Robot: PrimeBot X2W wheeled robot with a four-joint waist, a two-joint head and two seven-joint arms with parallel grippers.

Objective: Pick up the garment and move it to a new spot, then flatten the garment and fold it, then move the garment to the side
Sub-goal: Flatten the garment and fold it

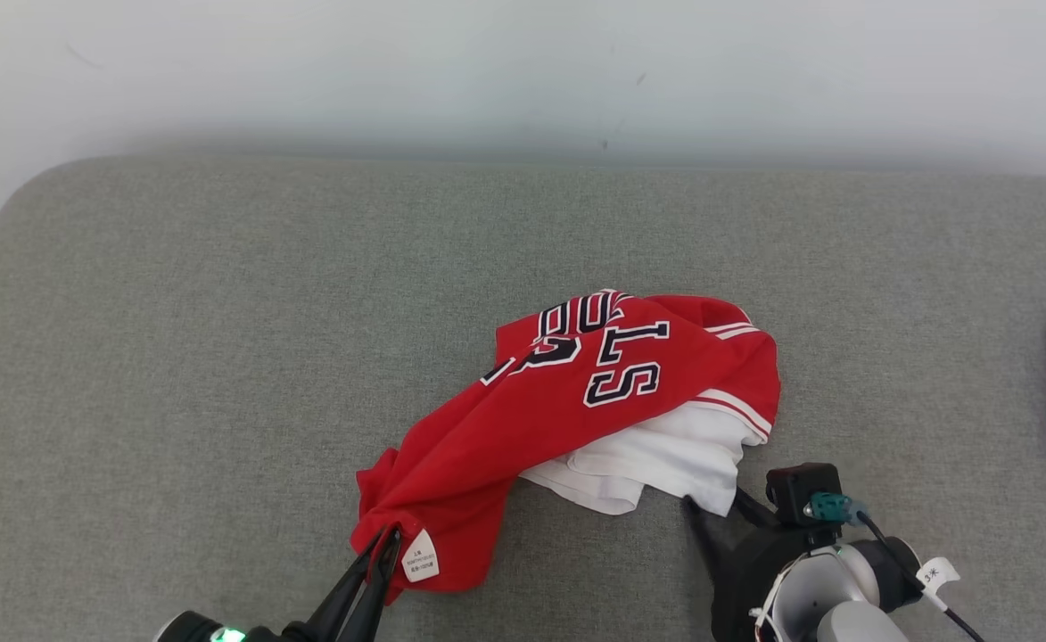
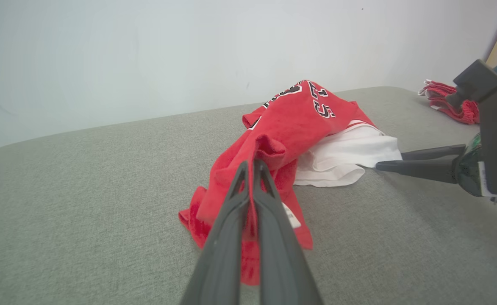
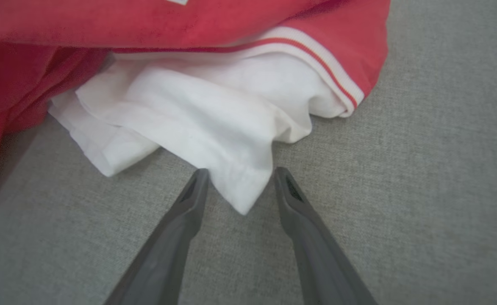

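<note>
Right wrist view: right gripper (image 3: 240,180) wide astride shirt (image 3: 197,110) corner, left gripper (image 1: 387,538) pinching red edge; rec. advance deeper before closing.

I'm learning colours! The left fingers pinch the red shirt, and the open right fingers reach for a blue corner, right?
The corner is white, not blue; the right wrist view shows it between the open right fingers. The left fingers do pinch the shirt.
</note>
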